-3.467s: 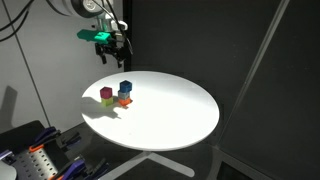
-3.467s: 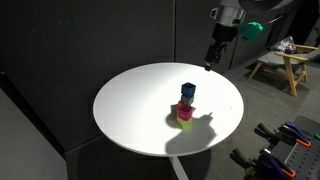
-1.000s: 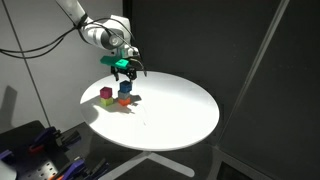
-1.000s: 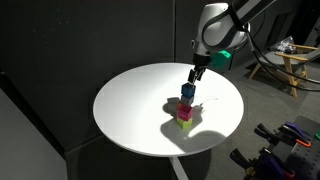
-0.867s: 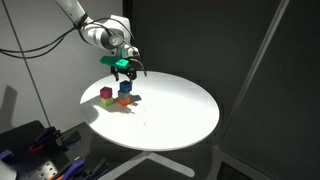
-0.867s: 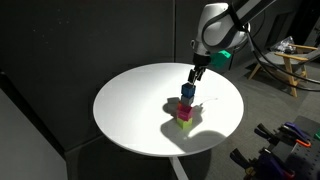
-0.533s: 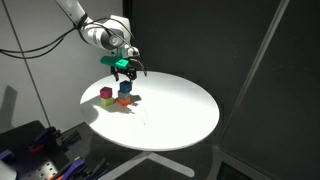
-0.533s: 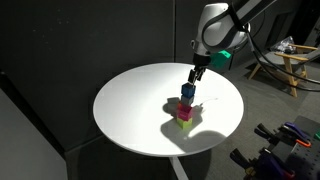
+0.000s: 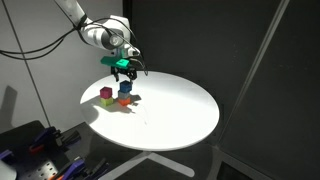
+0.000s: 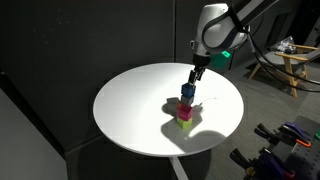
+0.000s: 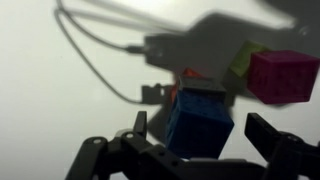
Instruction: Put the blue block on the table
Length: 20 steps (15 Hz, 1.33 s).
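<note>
The blue block (image 9: 125,87) sits on top of a gray block and an orange block (image 9: 125,100) on the round white table (image 9: 175,115). In the other exterior view the blue block (image 10: 187,91) also tops the stack. My gripper (image 9: 124,71) hovers just above it, also seen from the far side (image 10: 196,74). In the wrist view the blue block (image 11: 200,122) lies between the two fingers of my gripper (image 11: 200,138), with a gap on each side. The gripper is open and holds nothing.
A magenta block (image 9: 106,93) stands on a yellow-green block (image 9: 107,101) right beside the stack; both show in the wrist view (image 11: 283,76). Wooden furniture (image 10: 285,62) stands behind the table. Tool racks (image 9: 40,155) stand on the floor near the table's edge.
Since 3.5 s ago my gripper has come down from the table's far edge to just above the blue block. Over the last second nothing has moved.
</note>
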Each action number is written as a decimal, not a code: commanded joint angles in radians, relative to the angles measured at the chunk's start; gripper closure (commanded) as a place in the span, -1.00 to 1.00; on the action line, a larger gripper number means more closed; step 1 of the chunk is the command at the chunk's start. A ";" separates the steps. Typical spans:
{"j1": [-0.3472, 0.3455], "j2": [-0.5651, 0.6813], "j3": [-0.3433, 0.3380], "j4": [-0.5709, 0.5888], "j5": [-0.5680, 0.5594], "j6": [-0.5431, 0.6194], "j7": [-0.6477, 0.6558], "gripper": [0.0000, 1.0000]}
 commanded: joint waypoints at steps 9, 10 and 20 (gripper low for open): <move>0.008 0.091 0.001 0.095 -0.030 -0.015 0.061 -1.00; 0.009 0.098 0.001 0.102 -0.032 -0.015 0.064 -1.00; 0.012 0.134 0.002 0.144 -0.033 -0.023 0.062 0.34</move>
